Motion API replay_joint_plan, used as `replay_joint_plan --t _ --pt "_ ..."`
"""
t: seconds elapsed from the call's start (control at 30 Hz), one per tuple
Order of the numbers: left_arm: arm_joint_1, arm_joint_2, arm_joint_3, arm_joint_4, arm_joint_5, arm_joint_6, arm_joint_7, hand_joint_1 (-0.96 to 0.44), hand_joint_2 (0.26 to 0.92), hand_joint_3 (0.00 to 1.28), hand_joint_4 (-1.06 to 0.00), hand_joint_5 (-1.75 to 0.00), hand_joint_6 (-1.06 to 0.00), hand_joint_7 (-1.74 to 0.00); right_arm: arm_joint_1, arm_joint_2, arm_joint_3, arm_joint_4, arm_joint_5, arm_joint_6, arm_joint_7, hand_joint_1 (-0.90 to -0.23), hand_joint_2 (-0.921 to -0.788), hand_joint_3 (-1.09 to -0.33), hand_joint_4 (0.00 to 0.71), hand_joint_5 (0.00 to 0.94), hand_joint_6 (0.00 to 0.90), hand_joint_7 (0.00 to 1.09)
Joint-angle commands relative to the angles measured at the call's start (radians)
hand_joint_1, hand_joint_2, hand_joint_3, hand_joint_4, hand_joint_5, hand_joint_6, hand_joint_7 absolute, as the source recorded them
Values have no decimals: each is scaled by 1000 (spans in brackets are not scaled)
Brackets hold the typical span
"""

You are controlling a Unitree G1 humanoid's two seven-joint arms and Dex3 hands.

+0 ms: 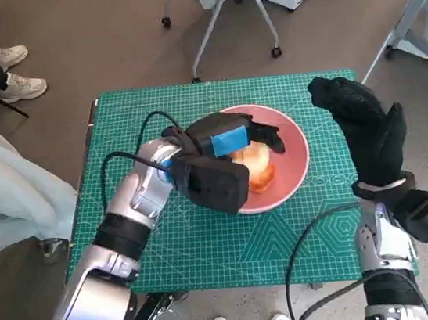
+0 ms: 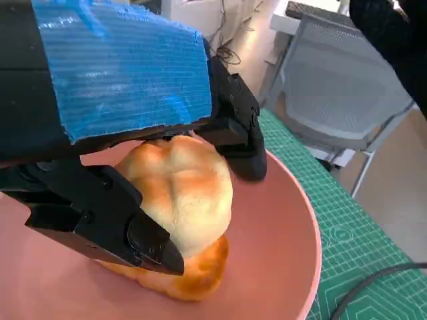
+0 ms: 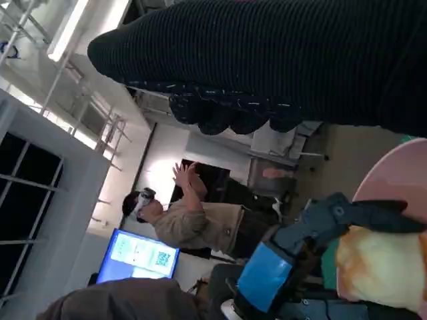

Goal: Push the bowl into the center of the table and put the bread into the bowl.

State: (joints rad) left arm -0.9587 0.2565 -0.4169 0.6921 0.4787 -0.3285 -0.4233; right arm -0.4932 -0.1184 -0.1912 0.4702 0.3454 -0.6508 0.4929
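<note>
Left robot hand [image 1: 224, 149]: over the pink bowl [image 1: 295, 149], its black fingers [image 2: 127, 227] closed around the bread [image 1: 252, 164] from both sides; it holds the roll.
Bread: inside the bowl, between the left robot hand's fingers, and its underside is above another piece of bread lying in the bowl.
Bowl: on the green mat [image 1: 209, 239] that covers the desk, directly under the left robot hand; it looks roughly mid-desk, perhaps a little toward the right robot hand's side.
Right robot hand [image 1: 364, 128]: raised off to the bowl's side, just beyond the rim, holding nothing; the gloved fingers look loosely extended, not clamped on anything.
Step in hand: I'd judge the bowl push done and the bread placement at its very end, the roll in the bowl but not yet let go.
Next move: probably the left robot hand's fingers need to part and lift straight up, so the soft roll isn't dragged out or the bowl nudged.
Left wrist view only: the close grip, dark fingers at the roll's sides, with a second, browned bread below.
Head view only: the bowl's place on the desk and the two hands' spacing.
Right wrist view only: a person [image 3: 177, 220] beyond the desk with hands raised, beside a lit screen [image 3: 140, 257].
Further off: a chair base [image 1: 218, 9] on the floor past the desk's far edge.
</note>
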Motion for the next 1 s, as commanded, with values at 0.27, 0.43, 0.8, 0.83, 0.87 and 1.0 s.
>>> replay_joint_plan --t 0.27,0.43,0.8,0.83,0.87,1.0 --pt "93 54 97 -150 -140 23 -74 -172 863 9 -223 0 -314 -1 5 0 6 13 -12 7 -6 -634 -921 -781 191 1 90 546" --pt "144 79 190 -244 -296 72 -166 -165 842 1 -204 0 -277 0 0 0 8 6 -9 12 -5 -634 -921 -777 192 2 92 546" --pt "275 95 390 -463 -557 98 -178 -166 835 4 -190 -1 -255 -2 -13 -4 11 -47 0 60 -16 -634 -921 -767 197 3 103 543" --pt "285 86 411 -470 -589 89 -176 -172 836 5 -191 -1 -255 -2 -14 -5 12 -59 1 68 -19 -634 -921 -766 197 3 104 543" --pt "291 79 426 -475 -611 83 -175 -200 844 9 -191 -1 -255 -3 -13 -5 13 -69 2 75 -20 -634 -921 -764 199 4 107 543" --pt "311 38 486 -469 -719 52 -173 -271 871 25 -196 -4 -259 -6 -15 -7 16 -120 1 107 -31 -635 -921 -756 207 7 113 540"
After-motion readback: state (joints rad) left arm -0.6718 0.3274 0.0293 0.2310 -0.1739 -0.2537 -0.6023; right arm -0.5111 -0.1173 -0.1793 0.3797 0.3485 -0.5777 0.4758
